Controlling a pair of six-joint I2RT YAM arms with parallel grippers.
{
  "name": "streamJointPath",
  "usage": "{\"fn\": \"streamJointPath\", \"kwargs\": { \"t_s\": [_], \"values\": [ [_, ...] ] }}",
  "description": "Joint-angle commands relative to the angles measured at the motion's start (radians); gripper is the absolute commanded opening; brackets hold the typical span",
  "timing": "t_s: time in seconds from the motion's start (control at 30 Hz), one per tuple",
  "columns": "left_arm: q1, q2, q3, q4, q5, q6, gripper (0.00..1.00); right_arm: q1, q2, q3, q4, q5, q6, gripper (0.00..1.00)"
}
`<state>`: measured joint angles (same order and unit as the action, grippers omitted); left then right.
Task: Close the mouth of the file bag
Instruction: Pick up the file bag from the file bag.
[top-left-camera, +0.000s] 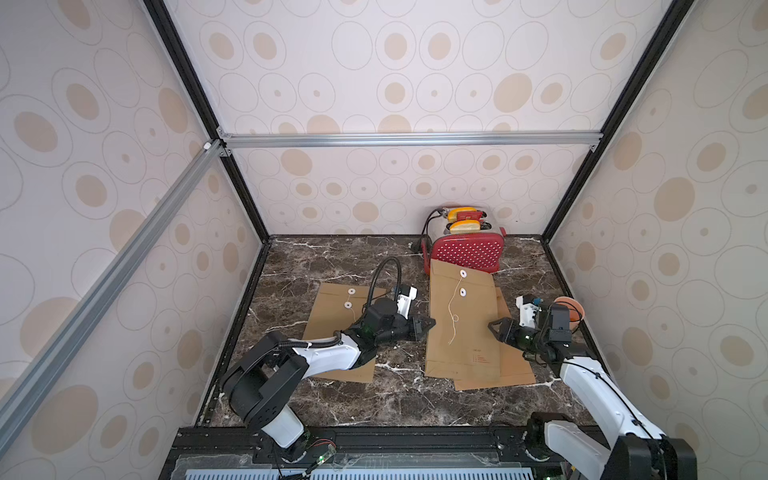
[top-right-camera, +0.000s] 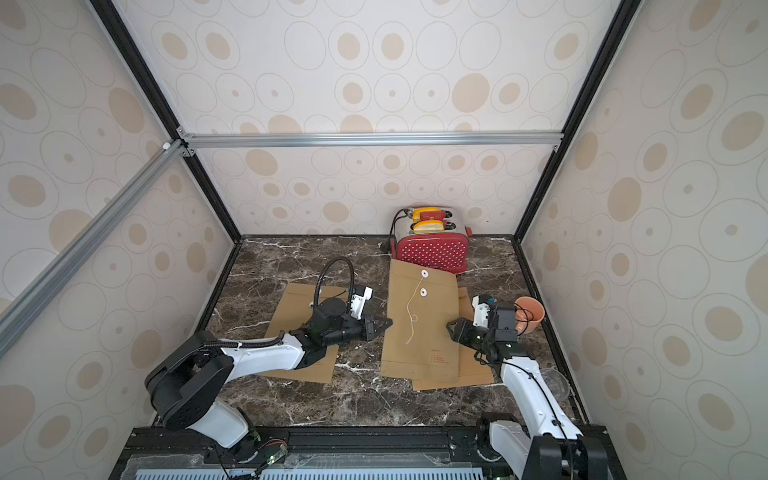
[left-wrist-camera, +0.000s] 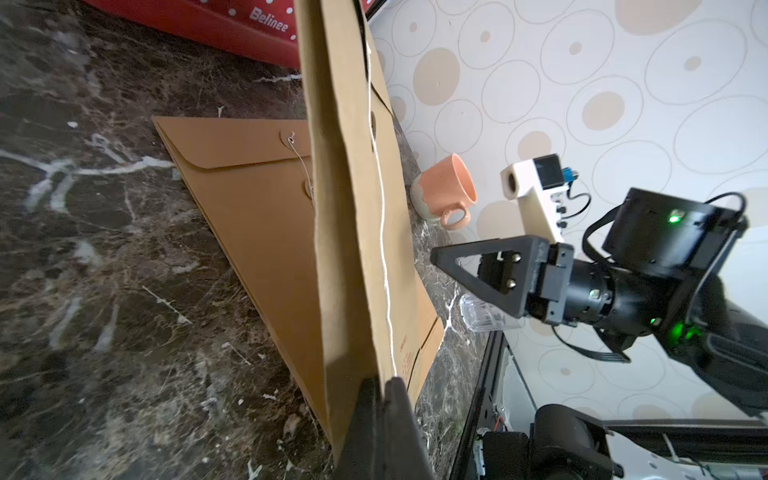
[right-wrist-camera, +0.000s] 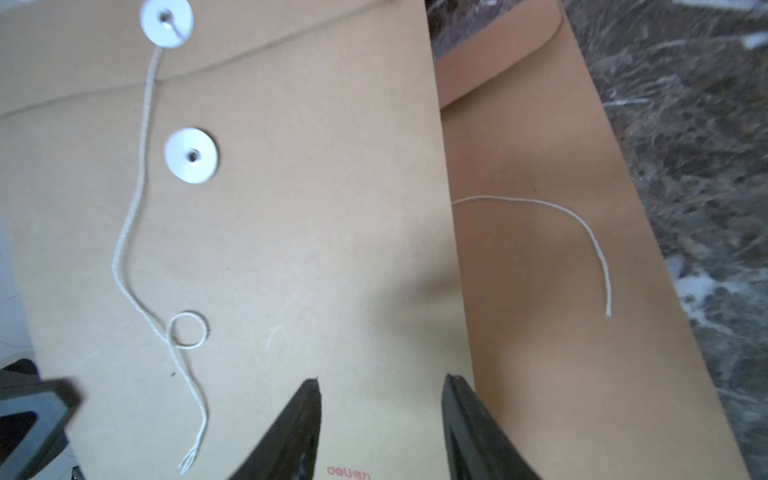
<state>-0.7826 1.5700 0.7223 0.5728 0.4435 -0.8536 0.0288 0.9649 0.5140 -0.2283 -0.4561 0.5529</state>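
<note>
Brown paper file bag (top-left-camera: 465, 332) lies mid-table over another envelope (top-left-camera: 515, 370), its left edge lifted and clamped tight in the left gripper (top-left-camera: 430, 323). At its right edge the right gripper (top-left-camera: 492, 326) hovers, jaws apart and empty. Farther back, its white string (right-wrist-camera: 169, 332) trails loose from the flap button, before a red toaster (top-left-camera: 467, 251).

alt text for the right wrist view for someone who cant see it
The open right claw hovers over a tan file bag whose white string trails loose from the upper disc, past the lower disc, not wound around it. A second bag with its own loose string lies partly under it on the dark marble table.
</note>
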Motion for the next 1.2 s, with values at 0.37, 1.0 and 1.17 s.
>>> {"fn": "streamJointPath", "kwargs": {
  "t_s": [0.37, 1.0, 1.17],
  "values": [
    [0.061, -0.247, -0.006, -0.18, 0.082, 0.26, 0.0, -0.154, -0.032, 0.038, 0.178, -0.311, -0.036, 0.53],
    [0.134, -0.504, 0.035, -0.078, 0.344, 0.207, 0.0, -0.172, -0.01, 0.183, 0.622, -0.658, 0.202, 0.58],
    [0.134, -0.489, 0.074, 0.016, 0.401, 0.141, 0.0, -0.172, 0.015, 0.206, 0.727, -0.705, 0.311, 0.58]
  ]
}}
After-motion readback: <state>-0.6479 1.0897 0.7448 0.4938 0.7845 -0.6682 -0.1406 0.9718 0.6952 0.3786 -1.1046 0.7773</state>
